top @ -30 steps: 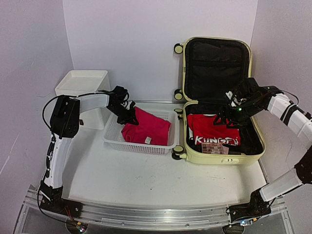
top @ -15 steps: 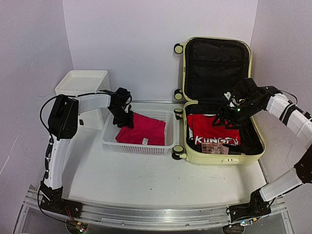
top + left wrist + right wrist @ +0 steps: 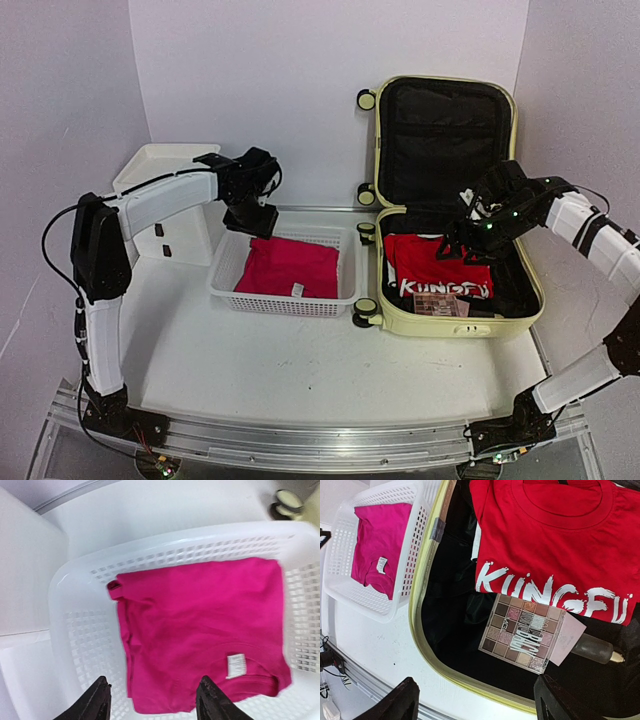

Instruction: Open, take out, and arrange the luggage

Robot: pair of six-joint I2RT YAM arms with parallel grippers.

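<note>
At the right of the table, the luggage (image 3: 450, 325) lies open, its lid (image 3: 445, 140) leaning on the far wall so you can reach straight down into the near half. Your right gripper (image 3: 465, 250) hovers there, jaws wide and empty, over a folded red T-shirt (image 3: 430, 262). Nearer you lie an eyeshadow palette (image 3: 522, 637) and a dark tube (image 3: 595, 650). Left of the case, the white basket (image 3: 285, 303) holds one pink shirt (image 3: 290, 268), laid flat, I judge, to leave room on top. Your left gripper (image 3: 258, 215) hangs above its far-left corner, fingers apart, gripping nothing. The drawer box (image 3: 170, 168) stands far left.
</note>
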